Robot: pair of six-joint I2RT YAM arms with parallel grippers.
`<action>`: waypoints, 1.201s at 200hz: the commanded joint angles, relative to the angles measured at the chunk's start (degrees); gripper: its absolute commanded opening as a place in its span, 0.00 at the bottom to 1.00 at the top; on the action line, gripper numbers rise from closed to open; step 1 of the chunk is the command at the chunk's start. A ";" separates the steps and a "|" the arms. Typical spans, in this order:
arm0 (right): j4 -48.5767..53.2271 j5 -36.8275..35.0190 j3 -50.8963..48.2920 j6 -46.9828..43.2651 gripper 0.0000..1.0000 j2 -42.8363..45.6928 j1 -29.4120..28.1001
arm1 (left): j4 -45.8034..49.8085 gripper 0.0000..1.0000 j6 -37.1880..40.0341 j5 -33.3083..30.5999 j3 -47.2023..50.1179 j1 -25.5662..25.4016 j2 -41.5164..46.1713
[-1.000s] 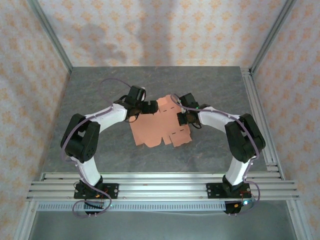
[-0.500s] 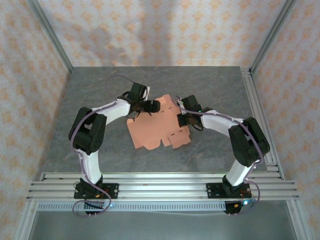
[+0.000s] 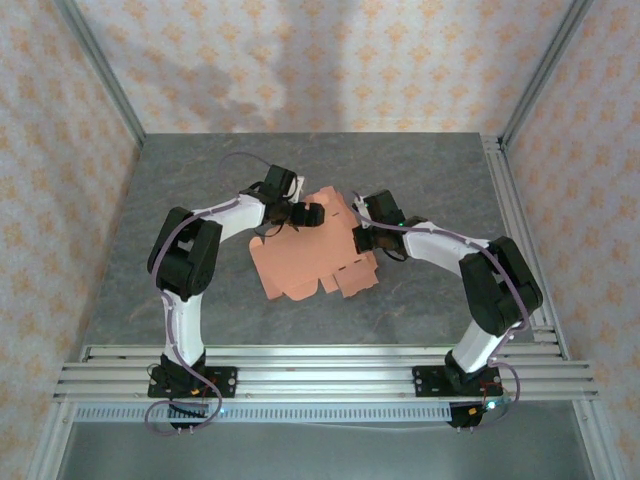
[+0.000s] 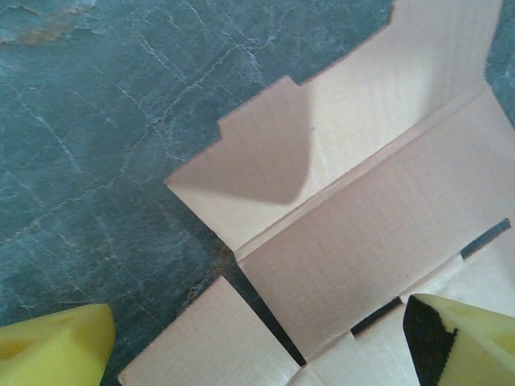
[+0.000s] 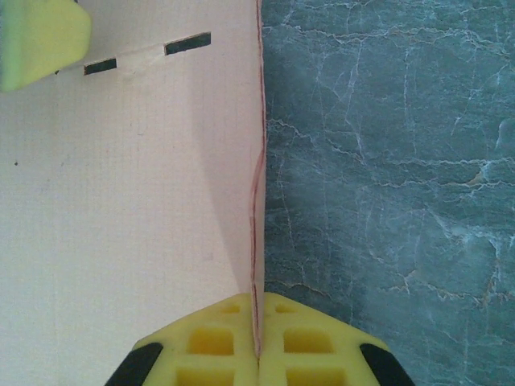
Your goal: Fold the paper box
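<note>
Grey marbled table (image 3: 221,300), patterned walls (image 3: 320,60) | left gripper (image 3: 300,216) spread | right gripper (image 5: 257,347) pinching paper box (image 3: 310,262)

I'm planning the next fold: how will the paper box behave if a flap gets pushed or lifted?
Probably floppy: the paper box is a thin sheet, its edge wavy where the right gripper pinches it. A pushed flap would likely hinge along the visible creases. It looks light, so it may slide on the table unless held.
</note>
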State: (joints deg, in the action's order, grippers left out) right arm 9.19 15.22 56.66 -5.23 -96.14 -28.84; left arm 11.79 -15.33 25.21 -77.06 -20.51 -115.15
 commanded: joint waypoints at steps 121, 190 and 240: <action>2.21 -3.04 4.06 -0.87 0.00 -4.57 -0.41 | -4.58 0.90 -0.21 8.13 2.92 -0.57 4.98; 2.45 -4.56 4.58 -0.33 0.00 -6.40 -0.42 | -1.72 0.89 2.42 8.59 3.12 -2.41 5.38; 2.50 -5.42 5.08 0.10 0.00 -7.46 -0.43 | -0.21 0.89 3.56 8.89 4.10 -3.39 7.40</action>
State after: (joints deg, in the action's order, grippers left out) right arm 11.11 11.75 59.96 -5.21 -102.61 -28.86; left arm 9.89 -13.37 32.80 -73.89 -23.27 -110.37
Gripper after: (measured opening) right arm 0.054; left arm 0.887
